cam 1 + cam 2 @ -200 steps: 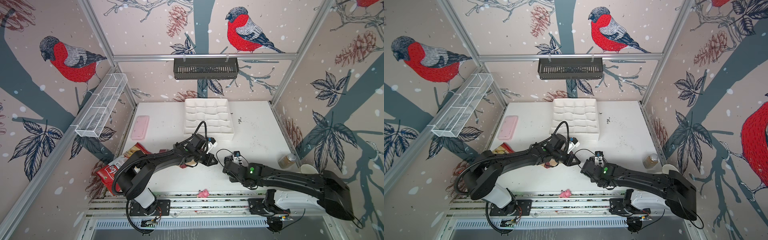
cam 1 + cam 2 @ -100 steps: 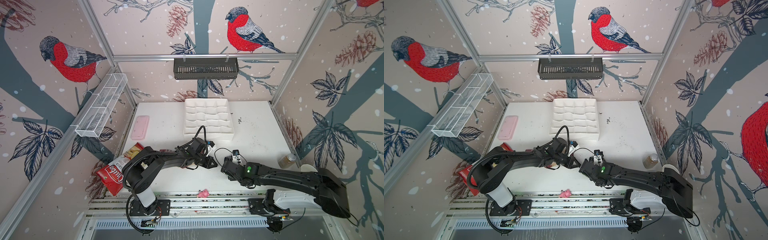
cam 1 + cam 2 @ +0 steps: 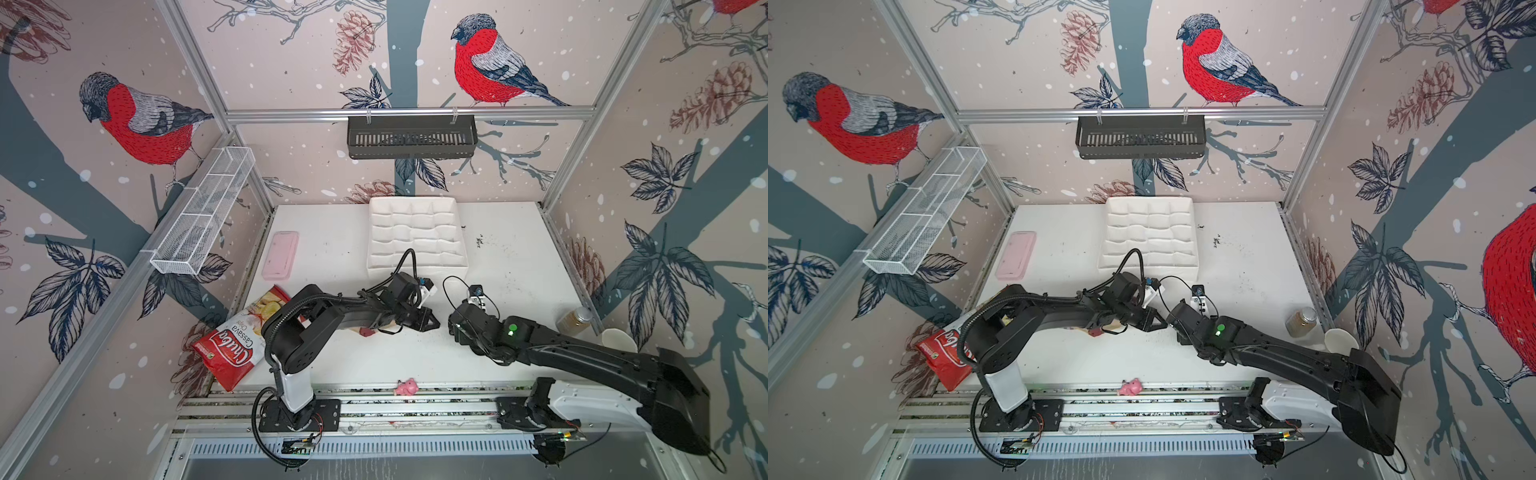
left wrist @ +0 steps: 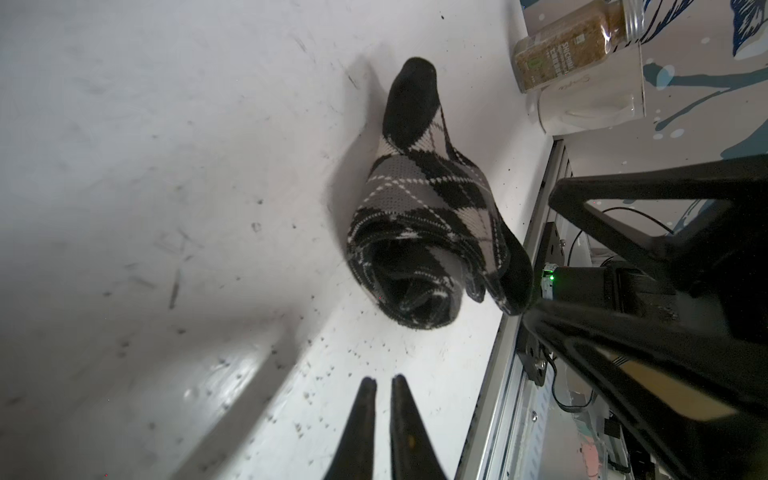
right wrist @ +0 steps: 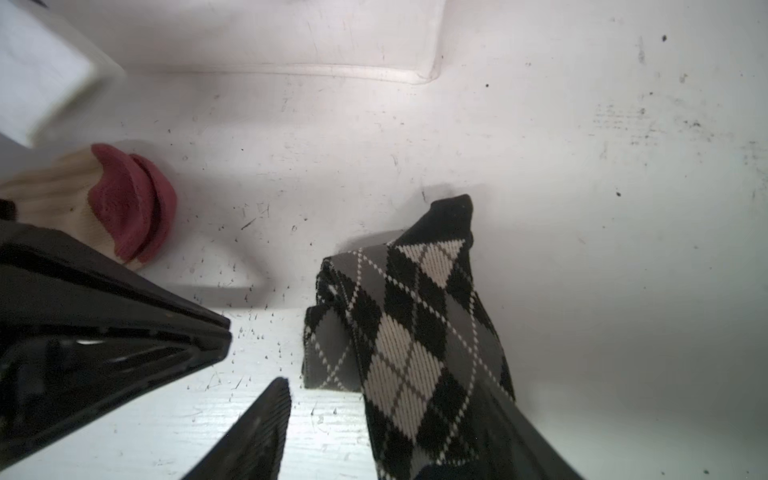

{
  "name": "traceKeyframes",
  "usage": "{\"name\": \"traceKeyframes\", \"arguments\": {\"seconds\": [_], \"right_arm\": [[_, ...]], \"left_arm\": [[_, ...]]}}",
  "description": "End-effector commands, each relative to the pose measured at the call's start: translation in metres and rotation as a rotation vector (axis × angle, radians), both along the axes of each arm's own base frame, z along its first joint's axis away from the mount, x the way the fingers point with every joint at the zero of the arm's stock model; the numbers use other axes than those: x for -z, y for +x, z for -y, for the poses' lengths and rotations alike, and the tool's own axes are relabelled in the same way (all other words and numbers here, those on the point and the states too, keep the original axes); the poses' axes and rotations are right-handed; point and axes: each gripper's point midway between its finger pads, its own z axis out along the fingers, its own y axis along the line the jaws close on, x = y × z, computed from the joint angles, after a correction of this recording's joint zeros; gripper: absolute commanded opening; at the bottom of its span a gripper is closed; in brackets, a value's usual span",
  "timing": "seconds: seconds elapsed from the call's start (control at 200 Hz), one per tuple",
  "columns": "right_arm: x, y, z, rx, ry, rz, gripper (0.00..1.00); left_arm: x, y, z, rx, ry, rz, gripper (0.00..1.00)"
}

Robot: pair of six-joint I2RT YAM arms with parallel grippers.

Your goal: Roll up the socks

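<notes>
Knitted argyle sock (image 4: 415, 216), loosely rolled, against spread right end effector (image 4: 544, 253); left end effector (image 4: 383, 380) clenched, empty.

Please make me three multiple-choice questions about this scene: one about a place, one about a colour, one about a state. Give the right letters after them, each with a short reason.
1. Where on the table does the spice jar stand?
A) in the middle
B) at the right edge, beside the white cup
C) at the left edge

2. What colour is the toe of the tan sock?
A) blue
B) green
C) maroon

3. How is the left gripper?
A) shut, with nothing in it
B) wide open
C) shut on the spice jar

Answers:
1 B: both top views show the jar by the cup at the right edge.
2 C: the right wrist view shows a maroon toe.
3 A: the left wrist view shows its fingers almost together over bare table.
</notes>
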Motion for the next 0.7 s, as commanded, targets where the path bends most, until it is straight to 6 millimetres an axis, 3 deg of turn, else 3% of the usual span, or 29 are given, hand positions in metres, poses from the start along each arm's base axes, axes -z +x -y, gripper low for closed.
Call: {"name": "traceKeyframes", "arguments": {"seconds": [0.0, 0.1, 0.345, 0.64, 0.695], "right_arm": [[-0.001, 0.007, -0.008, -0.024, -0.019, -0.002, 0.71], [0.0, 0.011, -0.013, -0.016, -0.034, -0.008, 0.71], [0.03, 0.016, -0.016, 0.018, -0.175, -0.078, 0.71], [0.054, 0.022, -0.009, 0.048, -0.292, -0.123, 0.7], [0.057, 0.021, -0.006, 0.055, -0.312, -0.132, 0.66]], "left_arm": [[-0.011, 0.005, -0.013, -0.02, -0.009, 0.035, 0.12], [-0.02, 0.01, -0.032, -0.062, 0.009, 0.063, 0.12], [-0.044, 0.023, -0.069, -0.141, 0.009, 0.128, 0.13], [-0.053, 0.027, -0.092, -0.183, 0.004, 0.159, 0.13], [-0.053, 0.027, -0.094, -0.186, 0.001, 0.16, 0.13]]}}
